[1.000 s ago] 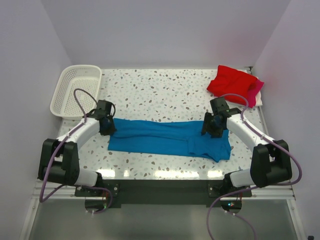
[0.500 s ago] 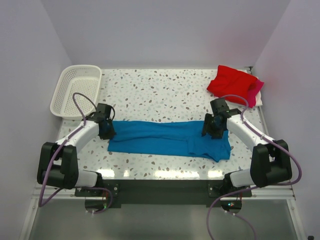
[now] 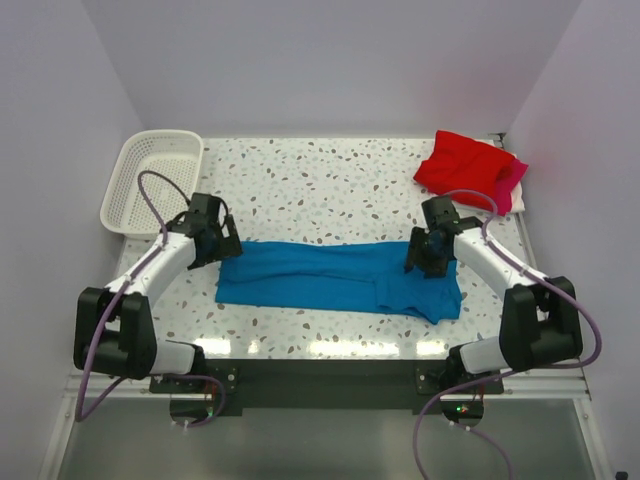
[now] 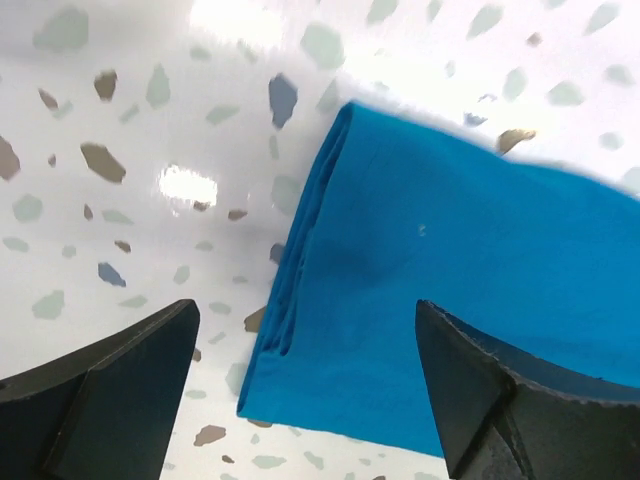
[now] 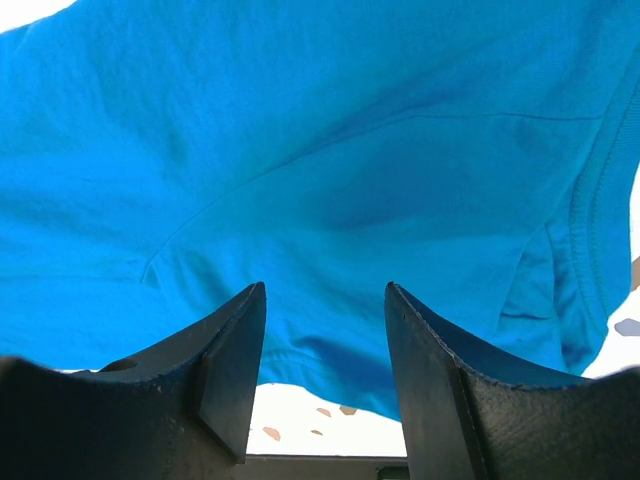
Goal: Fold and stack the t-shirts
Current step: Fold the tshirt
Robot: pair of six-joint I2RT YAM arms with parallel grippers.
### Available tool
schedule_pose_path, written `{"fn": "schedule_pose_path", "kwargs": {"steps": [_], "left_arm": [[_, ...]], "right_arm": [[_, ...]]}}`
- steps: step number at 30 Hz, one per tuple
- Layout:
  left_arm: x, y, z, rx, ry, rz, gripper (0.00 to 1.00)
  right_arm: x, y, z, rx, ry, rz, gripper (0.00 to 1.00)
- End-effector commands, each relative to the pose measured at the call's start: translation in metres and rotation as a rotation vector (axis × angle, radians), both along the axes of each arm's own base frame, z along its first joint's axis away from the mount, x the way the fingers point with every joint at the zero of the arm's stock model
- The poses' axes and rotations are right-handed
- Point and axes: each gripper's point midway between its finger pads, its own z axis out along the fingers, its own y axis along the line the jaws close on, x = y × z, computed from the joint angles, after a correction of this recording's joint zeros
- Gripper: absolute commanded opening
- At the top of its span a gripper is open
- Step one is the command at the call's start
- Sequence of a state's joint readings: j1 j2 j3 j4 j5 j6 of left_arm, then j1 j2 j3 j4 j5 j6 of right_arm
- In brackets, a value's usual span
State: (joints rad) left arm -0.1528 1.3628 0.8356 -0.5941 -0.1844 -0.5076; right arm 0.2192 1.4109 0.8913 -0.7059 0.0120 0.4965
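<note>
ok so quick update: left gripper (image 3: 222, 240) has just popped open. It was shut on the blue t-shirt (image 3: 340, 277) half a sec ago; now the jaws are wide apart and it's backed off a bit toward the upper left, clear of the cloth. Left wrist cam shows the shirt's folded left edge lying flat on the table (image 3: 320, 180), layers stacked, nothing pinched. Imo that means this fold is laid down and released, so the next fold is prob coming. Right gripper (image 3: 426, 266) sits over the shirt's right end at the far edge, jaws part-way apart, no cloth bunched btwn them afaict. Shirt is a long strip in the lower middle of the top view, long axis running left-right, right end wider and sagging toward the lower right. Can't tell which end is the neck tbh.
</note>
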Motion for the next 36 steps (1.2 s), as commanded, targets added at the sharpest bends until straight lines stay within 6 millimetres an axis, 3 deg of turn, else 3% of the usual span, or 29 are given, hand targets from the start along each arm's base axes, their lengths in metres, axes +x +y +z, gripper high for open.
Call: {"fn": "schedule_pose_path", "kwargs": {"steps": [1, 7, 11, 13, 19, 24, 27, 29, 30, 31, 33, 35, 36], "left_arm": [[0.033, -0.009, 0.033, -0.009, -0.13, -0.031, 0.96], [0.051, -0.069, 0.028, -0.096, -0.17, -0.206, 1.0], [0.043, -0.11, 0.0, -0.206, -0.124, -0.327, 1.0], [0.036, -0.115, -0.016, -0.231, -0.094, -0.342, 1.0], [0.005, -0.096, -0.061, -0.165, 0.041, -0.309, 1.0], [-0.021, -0.076, -0.07, -0.109, 0.105, -0.232, 1.0], [-0.038, -0.072, -0.07, -0.118, 0.138, -0.202, 1.0], [-0.05, -0.071, -0.07, -0.131, 0.164, -0.19, 1.0], [-0.055, -0.07, -0.07, -0.135, 0.17, -0.185, 1.0], [-0.064, -0.068, -0.071, -0.135, 0.185, -0.173, 1.0], [-0.074, -0.069, -0.073, -0.151, 0.199, -0.164, 1.0], [-0.09, -0.066, -0.075, -0.152, 0.234, -0.159, 1.0], [-0.095, -0.068, -0.074, -0.152, 0.241, -0.168, 1.0]], "right_arm": [[0.012, -0.001, 0.0, -0.007, -0.026, 0.007, 0.55], [0.023, -0.002, -0.014, -0.019, -0.007, 0.003, 0.55], [0.03, -0.003, -0.028, -0.031, 0.017, 0.003, 0.55], [0.033, -0.003, -0.032, -0.036, 0.023, 0.002, 0.55], [0.048, -0.006, -0.051, -0.075, 0.053, 0.014, 0.55], [0.07, -0.003, -0.073, -0.095, 0.094, 0.033, 0.55], [0.11, 0.005, -0.071, -0.087, 0.049, 0.034, 0.55], [0.125, 0.013, -0.073, -0.065, 0.042, 0.038, 0.55], [0.146, 0.019, -0.065, -0.05, 0.001, 0.036, 0.55], [0.15, 0.024, -0.078, -0.045, 0.026, 0.042, 0.55], [0.165, 0.034, -0.081, -0.04, 0.024, 0.053, 0.55], [0.187, 0.053, -0.086, -0.037, 0.014, 0.078, 0.55], [0.209, 0.065, -0.076, -0.024, -0.033, 0.082, 0.55]]}}
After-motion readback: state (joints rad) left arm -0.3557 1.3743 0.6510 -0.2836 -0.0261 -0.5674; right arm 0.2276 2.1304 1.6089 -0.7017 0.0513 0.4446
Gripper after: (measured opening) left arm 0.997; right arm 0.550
